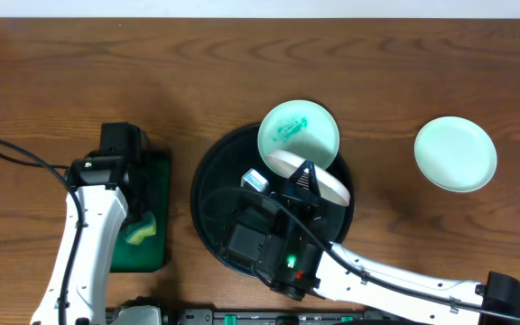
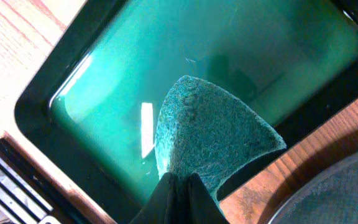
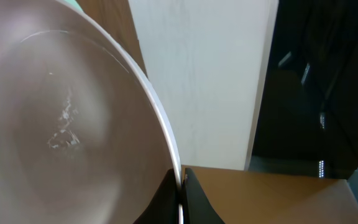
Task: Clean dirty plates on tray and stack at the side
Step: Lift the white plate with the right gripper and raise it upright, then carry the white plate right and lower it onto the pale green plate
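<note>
Now the right gripper pinches the white round plate by its rim above the glossy black round tray; bring the left gripper, clamping a green scouring pad, flat across it

The round, glossy black tray lies flat on the wooden table. A mint plate with green smears inside overlaps the tray's far rim. The white plate is tilted on edge above the tray, its rim pinched by the right gripper, and faint pale streaks mark its face. A second mint plate, plain, lies flat well off to the right.
</note>
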`<state>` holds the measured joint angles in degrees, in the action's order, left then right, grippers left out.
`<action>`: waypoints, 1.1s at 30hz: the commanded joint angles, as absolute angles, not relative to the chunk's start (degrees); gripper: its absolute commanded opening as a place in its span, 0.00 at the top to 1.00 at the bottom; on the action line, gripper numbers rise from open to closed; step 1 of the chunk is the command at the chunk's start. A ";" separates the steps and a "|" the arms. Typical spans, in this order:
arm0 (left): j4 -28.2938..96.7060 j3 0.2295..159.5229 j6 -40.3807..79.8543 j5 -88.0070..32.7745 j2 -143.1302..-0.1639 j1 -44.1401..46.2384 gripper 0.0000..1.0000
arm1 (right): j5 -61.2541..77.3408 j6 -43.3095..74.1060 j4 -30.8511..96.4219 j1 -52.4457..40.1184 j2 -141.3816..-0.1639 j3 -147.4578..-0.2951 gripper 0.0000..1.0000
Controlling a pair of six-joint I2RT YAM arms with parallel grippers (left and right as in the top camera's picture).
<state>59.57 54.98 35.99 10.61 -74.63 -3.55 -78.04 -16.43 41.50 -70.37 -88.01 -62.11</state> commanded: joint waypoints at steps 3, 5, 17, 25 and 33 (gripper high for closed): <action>59.66 55.48 35.59 11.16 -74.94 -3.86 0.93 | -80.99 -17.06 41.30 -70.89 -88.01 -63.20 0.99; 59.64 55.48 35.59 11.16 -74.94 -3.86 0.93 | -81.01 -17.06 41.21 -70.89 -88.01 -63.20 0.99; 59.66 55.48 35.59 11.14 -74.96 -3.86 0.93 | -77.41 -12.60 39.16 -70.32 -88.01 -63.20 0.99; 59.88 55.46 35.57 11.14 -74.96 -3.86 0.93 | -53.74 -1.41 41.80 -70.15 -87.83 -64.25 0.99; 59.70 55.46 35.59 11.14 -74.96 -3.86 0.93 | -90.78 -24.12 32.29 -66.92 -87.85 -64.71 0.99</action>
<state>59.64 54.98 35.97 10.63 -74.63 -3.55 -75.68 -12.60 37.56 -68.97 -88.03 -63.09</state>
